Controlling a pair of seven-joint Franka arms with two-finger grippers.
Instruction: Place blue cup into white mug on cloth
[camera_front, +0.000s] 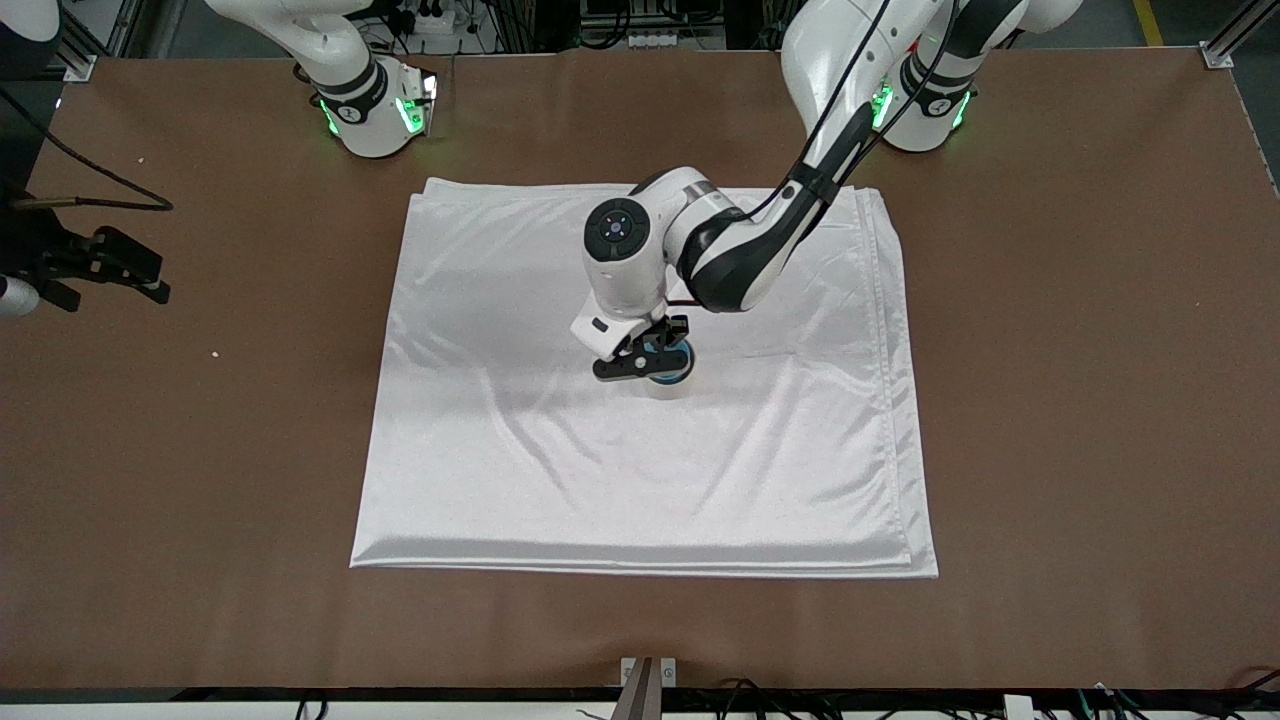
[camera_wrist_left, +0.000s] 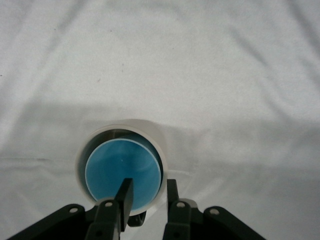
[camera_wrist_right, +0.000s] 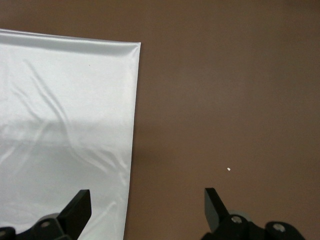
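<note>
Left wrist view is showing the blue cup (camera_wrist_left: 123, 175) sitting inside the white mug (camera_wrist_left: 159, 142), mid-cloth (camera_wrist_left: 210, 75). Left pincer (camera_wrist_left: 149, 192) is straddling the cup's rim at the 4 o'clock edge, fingers slightly parted, probably mid-release. Right pincer (camera_wrist_right: 147, 207) is waiting wide open over the counter (camera_wrist_right: 225, 100) by the cloth's edge.

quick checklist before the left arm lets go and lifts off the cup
1. The blue cup sits inside the white mug: ok.
2. Mug stands upright on the cloth: ok.
3. Cup fully bottomed in the mug: cannot tell.
4. Left gripper fingers astride the cup's rim, one inside it: ok; whether they grip: cannot tell.
5. Right gripper open, waiting over the cloth's edge, away from the mug: ok.
</note>
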